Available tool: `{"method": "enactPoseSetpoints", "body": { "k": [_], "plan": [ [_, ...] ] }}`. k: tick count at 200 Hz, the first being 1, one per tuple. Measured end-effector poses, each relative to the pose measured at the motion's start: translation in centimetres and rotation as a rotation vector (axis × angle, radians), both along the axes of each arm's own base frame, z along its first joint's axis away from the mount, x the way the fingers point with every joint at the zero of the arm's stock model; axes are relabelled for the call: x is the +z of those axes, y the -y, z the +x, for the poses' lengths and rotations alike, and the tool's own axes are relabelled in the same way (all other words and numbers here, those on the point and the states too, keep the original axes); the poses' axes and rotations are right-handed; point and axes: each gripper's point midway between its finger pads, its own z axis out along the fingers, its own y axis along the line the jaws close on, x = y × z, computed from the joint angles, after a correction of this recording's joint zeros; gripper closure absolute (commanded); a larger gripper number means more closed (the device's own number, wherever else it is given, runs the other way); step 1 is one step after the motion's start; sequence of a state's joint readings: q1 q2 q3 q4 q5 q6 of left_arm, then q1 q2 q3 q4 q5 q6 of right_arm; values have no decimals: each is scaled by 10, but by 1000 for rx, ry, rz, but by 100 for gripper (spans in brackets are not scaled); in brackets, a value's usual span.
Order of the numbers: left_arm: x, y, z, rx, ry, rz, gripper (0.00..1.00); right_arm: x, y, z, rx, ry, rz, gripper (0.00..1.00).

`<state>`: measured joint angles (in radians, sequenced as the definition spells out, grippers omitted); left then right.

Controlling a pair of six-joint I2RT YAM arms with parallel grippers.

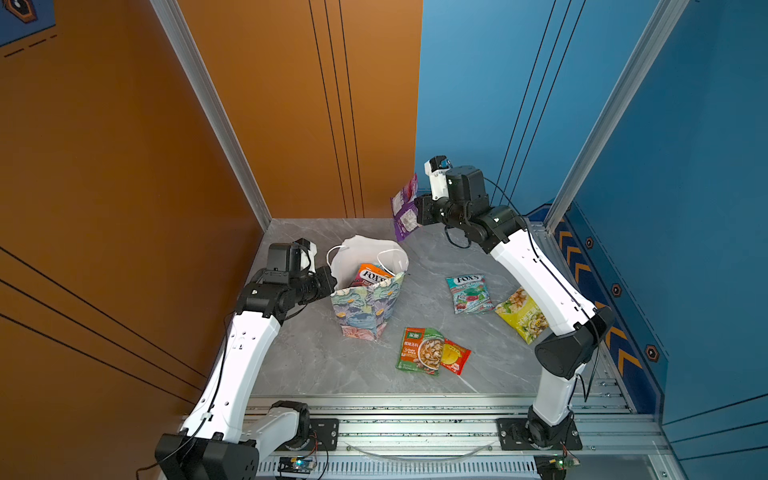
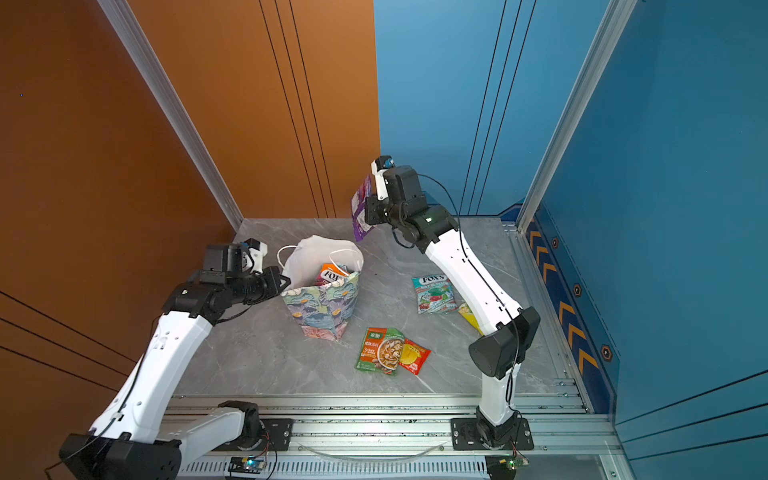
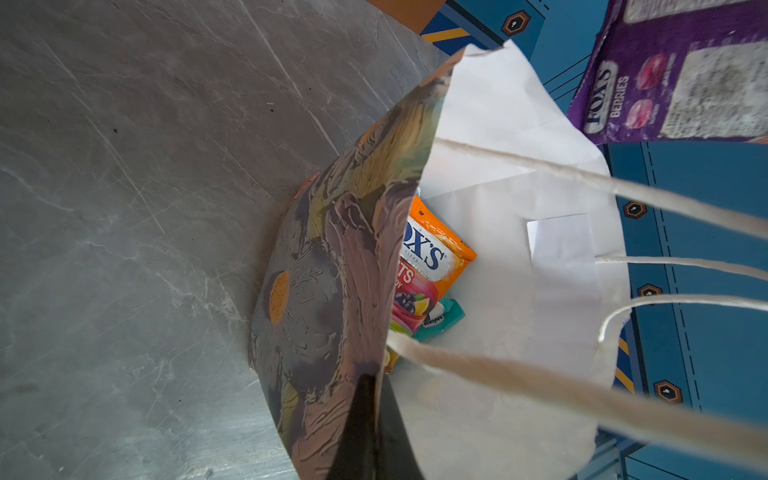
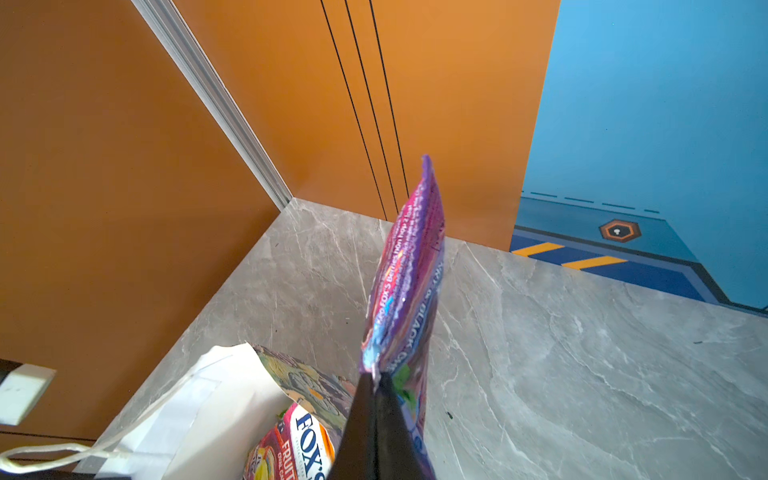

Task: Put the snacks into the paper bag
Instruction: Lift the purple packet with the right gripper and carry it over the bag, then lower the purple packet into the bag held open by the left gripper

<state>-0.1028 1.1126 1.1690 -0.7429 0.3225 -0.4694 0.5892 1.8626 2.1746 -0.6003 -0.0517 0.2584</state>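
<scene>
Left fingers (image 3: 357, 432) are pressed together on the side wall of our paper bag (image 1: 365, 307), which stands upright and open on the table (image 1: 316, 365), left of centre. We see an orange packet (image 1: 371, 276) poking up inside it. Right fingers (image 4: 357, 432) pinch a purple packet (image 1: 405, 208) in the air, above and beyond the bag's mouth. Further right on the table lie a green packet (image 1: 419, 351) touching a red packet (image 1: 455, 356), a teal packet (image 1: 469, 293) and a yellow-green packet (image 1: 521, 313).

The left arm (image 1: 245, 357) and right arm (image 1: 536, 282) wear white shells, black joints, thin black cables.
</scene>
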Motion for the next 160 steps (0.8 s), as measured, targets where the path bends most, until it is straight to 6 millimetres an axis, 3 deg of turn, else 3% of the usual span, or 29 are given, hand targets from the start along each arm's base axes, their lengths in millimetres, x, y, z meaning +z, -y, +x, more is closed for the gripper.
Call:
{"method": "enactPoseSetpoints", "body": {
  "k": [39, 87, 160],
  "plan": [
    [0, 0, 0, 0, 0, 0, 100, 24, -9, -5, 29, 53, 46, 100],
    [0, 0, 0, 0, 0, 0, 100, 62, -41, -34, 157, 121, 102, 100],
    [0, 0, 0, 0, 0, 0, 100, 38, -92, -95, 403, 94, -11, 100]
  ]
}}
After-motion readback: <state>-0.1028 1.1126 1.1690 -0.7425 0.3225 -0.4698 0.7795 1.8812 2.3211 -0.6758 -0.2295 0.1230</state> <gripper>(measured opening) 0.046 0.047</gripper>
